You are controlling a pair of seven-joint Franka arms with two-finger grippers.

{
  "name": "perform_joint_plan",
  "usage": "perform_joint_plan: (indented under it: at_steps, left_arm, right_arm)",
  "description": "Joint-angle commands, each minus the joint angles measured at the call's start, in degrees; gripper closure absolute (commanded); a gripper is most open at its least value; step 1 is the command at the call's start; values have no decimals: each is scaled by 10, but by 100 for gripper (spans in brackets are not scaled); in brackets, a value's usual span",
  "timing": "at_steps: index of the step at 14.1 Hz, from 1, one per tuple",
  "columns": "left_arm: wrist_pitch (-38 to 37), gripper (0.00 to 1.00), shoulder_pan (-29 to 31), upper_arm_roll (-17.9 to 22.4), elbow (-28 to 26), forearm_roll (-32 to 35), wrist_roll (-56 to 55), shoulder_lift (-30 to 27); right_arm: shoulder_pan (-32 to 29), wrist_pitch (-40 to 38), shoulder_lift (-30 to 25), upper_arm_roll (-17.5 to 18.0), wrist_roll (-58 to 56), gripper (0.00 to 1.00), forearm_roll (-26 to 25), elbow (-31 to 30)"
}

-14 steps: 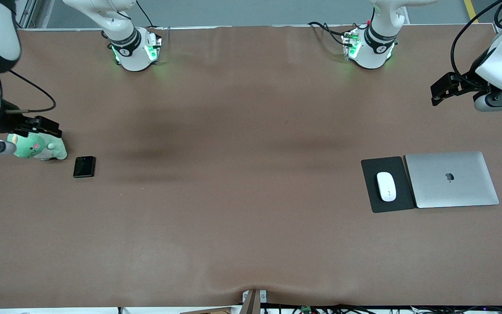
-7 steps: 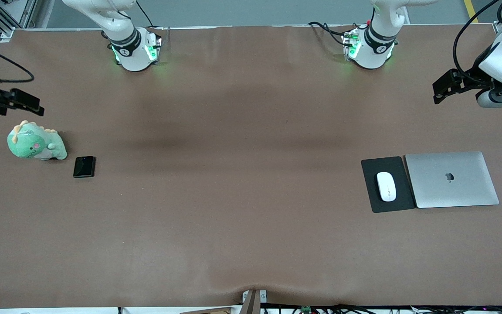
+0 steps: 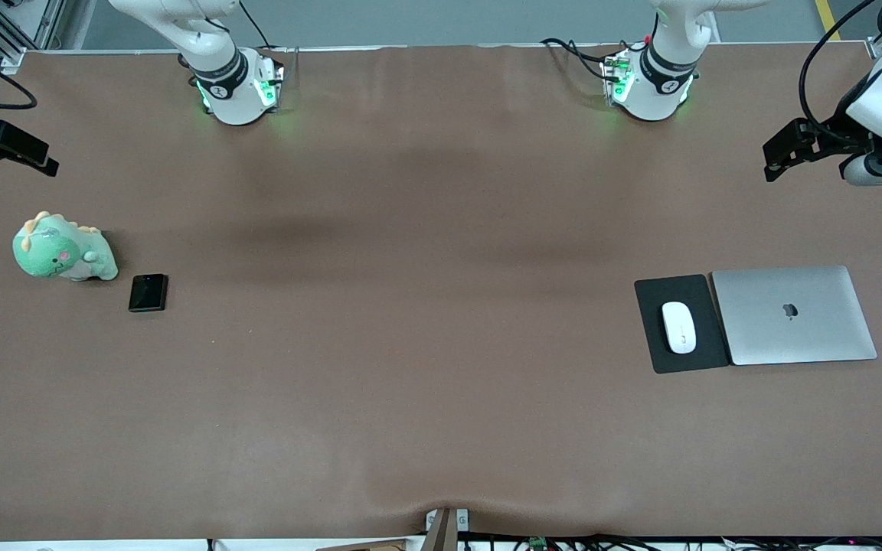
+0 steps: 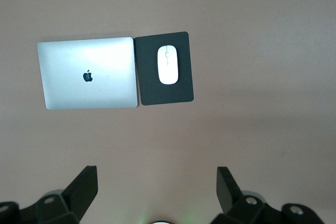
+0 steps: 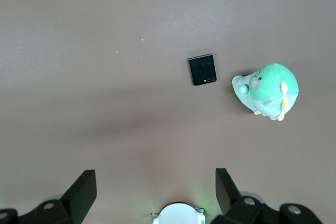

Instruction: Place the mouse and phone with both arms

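Note:
The white mouse (image 3: pixel 679 327) (image 4: pixel 168 64) lies on a black pad (image 3: pixel 659 356) (image 4: pixel 176 95) toward the left arm's end of the table. The small black phone (image 3: pixel 148 292) (image 5: pixel 202 69) lies flat toward the right arm's end, beside a green plush toy (image 3: pixel 62 251) (image 5: pixel 268 90). My left gripper (image 3: pixel 776 157) (image 4: pixel 157 177) hangs open and empty, high over bare table at its end. My right gripper (image 3: pixel 35 157) (image 5: pixel 156 178) also hangs open and empty, high over the table's edge at its end. Neither touches anything.
A closed silver laptop (image 3: pixel 793 315) (image 4: pixel 86 72) lies against the pad, on its side toward the left arm's end. The two arm bases (image 3: pixel 238 84) (image 3: pixel 648 84) glow green along the table's edge farthest from the front camera. A brown mat covers the table (image 3: pixel 426 321).
My right gripper has drawn away from above the plush toy, out toward the table's edge. My left gripper has hardly moved. Mouse and phone have not moved.

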Motion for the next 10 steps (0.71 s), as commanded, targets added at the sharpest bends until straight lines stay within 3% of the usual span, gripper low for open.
perform_joint_plan:
  at_steps: [1, 10]
  left_arm:
    - [-6, 0, 1, 2, 3, -8, 11, -7]
    - [-10, 0, 2, 2, 3, -10, 12, -7]
  right_arm:
    - [6, -1, -4, -7, 25, 0, 18, -2]
    - [10, 3, 0, -7, 17, 0, 16, -2]
